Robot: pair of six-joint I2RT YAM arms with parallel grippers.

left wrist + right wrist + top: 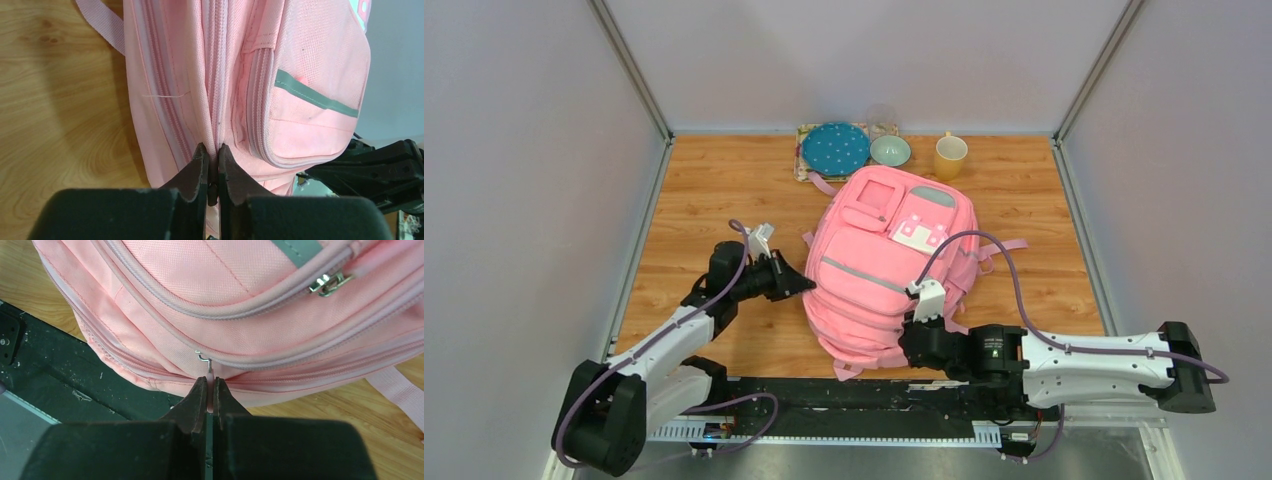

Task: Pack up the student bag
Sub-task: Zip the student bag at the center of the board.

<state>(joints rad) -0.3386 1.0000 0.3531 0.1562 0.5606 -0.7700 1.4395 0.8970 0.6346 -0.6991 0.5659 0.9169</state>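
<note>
The pink student bag [889, 265] lies flat on the wooden table, front pockets up. My left gripper [807, 286] is at the bag's left side. In the left wrist view it [213, 150] is shut on the zip seam of the bag [260, 75], with a small dark piece pinched between the jaws. My right gripper [906, 345] is at the bag's near edge. In the right wrist view it [210, 382] is shut on a pink zip pull tab [210, 374] hanging from a small metal hook on the bag [210, 270]. The zips in view are closed.
A blue dotted plate [835, 148], a teal bowl [890, 150], a clear glass [882, 118] and a yellow mug [950, 156] stand along the back edge. A second metal zip slider [327, 282] sits higher on the bag. The black base rail [844, 400] runs just before the bag.
</note>
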